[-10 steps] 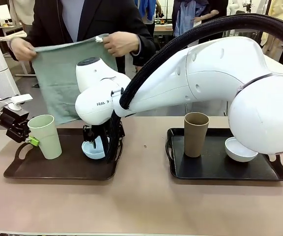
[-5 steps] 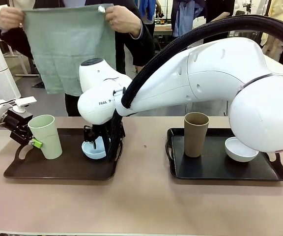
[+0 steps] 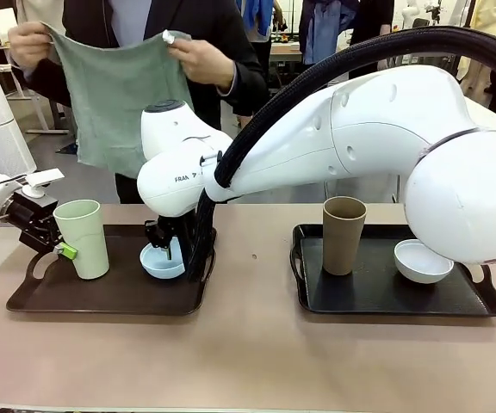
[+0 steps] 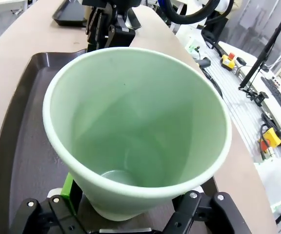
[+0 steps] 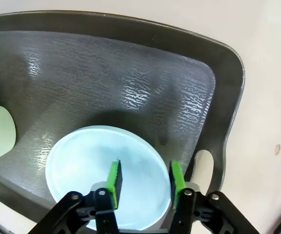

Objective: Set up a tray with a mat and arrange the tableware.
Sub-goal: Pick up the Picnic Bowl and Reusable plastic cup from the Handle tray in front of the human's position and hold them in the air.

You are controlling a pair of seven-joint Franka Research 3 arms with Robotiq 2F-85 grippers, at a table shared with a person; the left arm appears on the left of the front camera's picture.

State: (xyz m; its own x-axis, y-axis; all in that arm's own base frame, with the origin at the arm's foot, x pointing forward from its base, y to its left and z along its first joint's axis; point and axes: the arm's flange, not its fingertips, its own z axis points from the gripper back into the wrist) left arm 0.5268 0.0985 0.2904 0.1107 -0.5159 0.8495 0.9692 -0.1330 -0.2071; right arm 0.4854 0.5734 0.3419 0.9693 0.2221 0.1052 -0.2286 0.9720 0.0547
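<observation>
The left pincer [image 3: 62,250] was clenched on the tall pale green plastic cup [image 3: 82,238] on the dark brown tray [image 3: 110,297]. The right pincer [image 5: 144,178] straddled the small light blue bowl's [image 5: 82,165] rim, grip unclear, probably clearing room for the person's grey-green cloth mat [image 3: 119,95]

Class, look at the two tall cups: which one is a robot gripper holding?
The pale green cup, on the left tray: the left gripper is shut on its lower part. The brown cup stands free on the right tray.

Pale green cup [image 3: 82,238]; light blue bowl [image 3: 162,261]
</observation>
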